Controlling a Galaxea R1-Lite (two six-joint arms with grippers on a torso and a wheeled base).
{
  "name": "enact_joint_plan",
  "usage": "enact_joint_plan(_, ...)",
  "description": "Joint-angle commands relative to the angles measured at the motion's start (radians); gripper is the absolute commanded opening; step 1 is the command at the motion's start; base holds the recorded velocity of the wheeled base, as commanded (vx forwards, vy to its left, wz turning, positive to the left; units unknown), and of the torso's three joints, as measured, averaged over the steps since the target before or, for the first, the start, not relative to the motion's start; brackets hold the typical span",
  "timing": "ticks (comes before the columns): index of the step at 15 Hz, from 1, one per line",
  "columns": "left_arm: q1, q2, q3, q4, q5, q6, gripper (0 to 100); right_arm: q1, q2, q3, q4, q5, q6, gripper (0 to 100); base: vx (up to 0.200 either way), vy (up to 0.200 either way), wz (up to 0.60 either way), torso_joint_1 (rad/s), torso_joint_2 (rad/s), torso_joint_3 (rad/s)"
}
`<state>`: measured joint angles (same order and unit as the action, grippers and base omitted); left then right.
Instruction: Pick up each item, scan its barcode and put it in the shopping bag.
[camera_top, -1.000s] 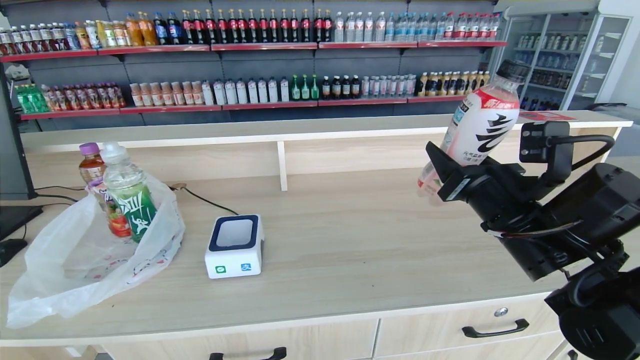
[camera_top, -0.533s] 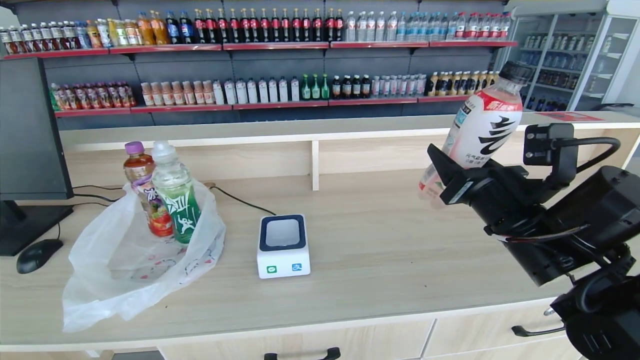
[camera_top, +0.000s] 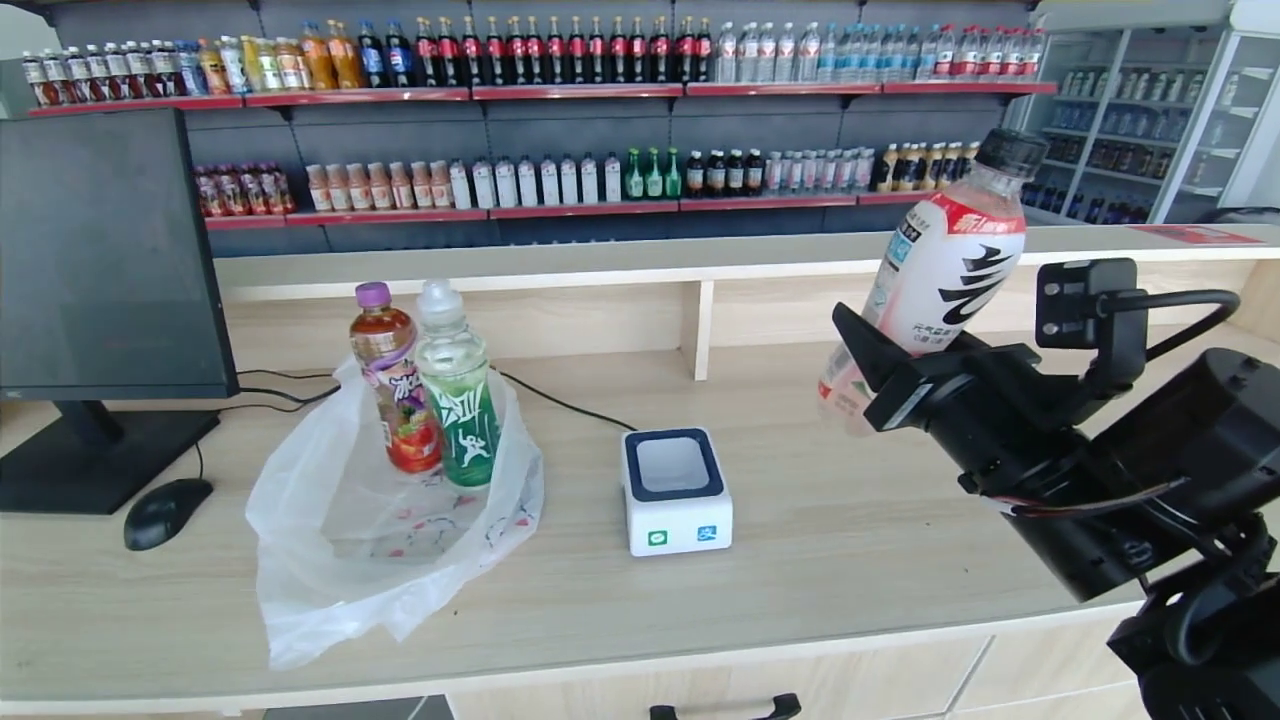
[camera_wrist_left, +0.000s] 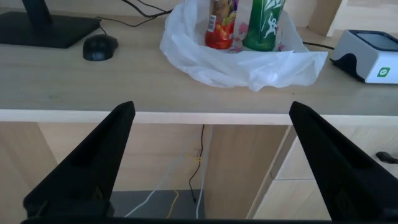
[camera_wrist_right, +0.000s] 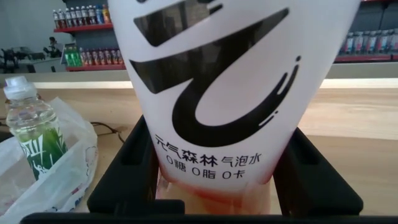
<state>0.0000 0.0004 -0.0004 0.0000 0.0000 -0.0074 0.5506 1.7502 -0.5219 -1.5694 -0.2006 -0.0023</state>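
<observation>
Above the wooden counter (camera_top: 800, 520), right claw (camera_top: 868, 368) pinches white bottle (camera_top: 945, 270) near its base.

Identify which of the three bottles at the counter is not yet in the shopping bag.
The white-labelled bottle, held tilted by the right gripper; the purple-capped bottle and green-labelled bottle stand upright in the shopping bag.

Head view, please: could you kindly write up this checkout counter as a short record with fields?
Held item: white bottle, tilted, in right gripper, raised over the counter
Reader: scanner, mid-counter, nothing over it
Bag: shopping bag, open, holds purple-capped bottle and green-label bottle, both standing
Free arm: left gripper, open, empty, low before the counter edge
Other: monitor and mouse at the robot's left
</observation>
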Motion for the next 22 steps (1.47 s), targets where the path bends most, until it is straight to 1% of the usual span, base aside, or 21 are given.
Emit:
enact_joint_plan(1,0.000,0.000,0.000,0.000,0.000,0.000,100,0.002,-0.020,0.003,-0.001,-0.002,-0.001,0,0.000,0.200,0.00,0.007,0.00,0.007)
enact_joint_plan(6,0.000,0.000,0.000,0.000,0.000,0.000,100,-0.001,-0.046,0.039,-0.001,-0.003,-0.002,0,0.000,0.200,0.00,0.001,0.00,0.001)
enact_joint_plan(13,0.000,0.000,0.000,-0.002,0.000,0.004,100,-0.003,-0.069,0.060,-0.001,-0.006,-0.024,0,0.000,0.000,0.00,0.000,0.00,0.000)
enact_joint_plan(16,-0.002,0.000,0.000,-0.002,-0.002,0.004,100,0.000,-0.074,0.033,-0.001,0.004,-0.056,0,0.000,0.000,0.00,0.000,0.00,0.000)
enact_joint_plan(17,0.000,0.000,0.000,-0.002,0.000,0.003,100,0.014,-0.075,0.037,-0.001,0.026,-0.074,0,0.000,0.000,0.00,0.000,0.00,0.000)
enact_joint_plan(18,-0.002,0.000,0.000,-0.002,0.000,0.004,100,0.002,-0.077,0.057,-0.001,0.072,-0.125,0,0.000,0.000,0.00,0.000,0.00,0.000)
enact_joint_plan(20,-0.002,0.000,0.000,-0.002,0.000,0.003,100,0.002,-0.077,0.080,-0.001,0.078,-0.165,0,0.000,0.000,0.00,0.000,0.00,0.000)
enact_joint_plan(22,-0.002,0.000,0.000,-0.006,0.000,0.004,100,-0.001,-0.058,0.089,-0.001,0.173,-0.269,0,0.000,0.000,0.00,0.000,0.00,0.000)
